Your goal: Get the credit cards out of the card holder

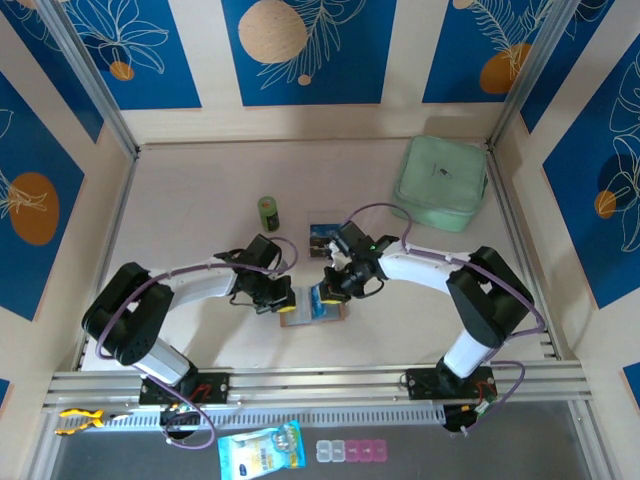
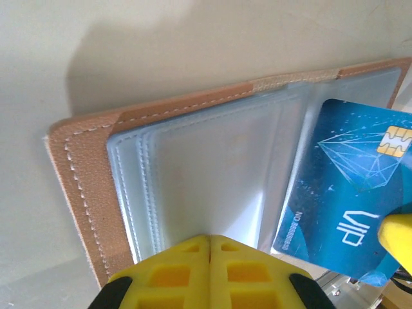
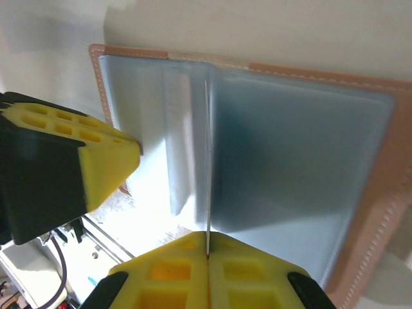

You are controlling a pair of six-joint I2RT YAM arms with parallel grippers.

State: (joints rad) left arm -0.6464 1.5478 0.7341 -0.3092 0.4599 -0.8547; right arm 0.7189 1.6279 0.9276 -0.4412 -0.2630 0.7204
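Tan-pink leather card holder (image 2: 84, 167) with clear grey pockets lies open on the pale table (image 1: 200, 180), near the middle, between both arms. Left gripper (image 2: 209, 248) has its yellow fingers pressed together over the holder's left half. Right gripper (image 3: 207, 248) is clamped on a blue chipped credit card (image 2: 347, 187) standing out of the right half

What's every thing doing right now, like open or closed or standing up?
card holder: open, lying flat.
blue card: pinched by the right gripper, tilted over the card holder.
right gripper: shut on the blue card.
left gripper: shut, tip on the card holder.
mint-green case: closed.
green cylinder: upright.
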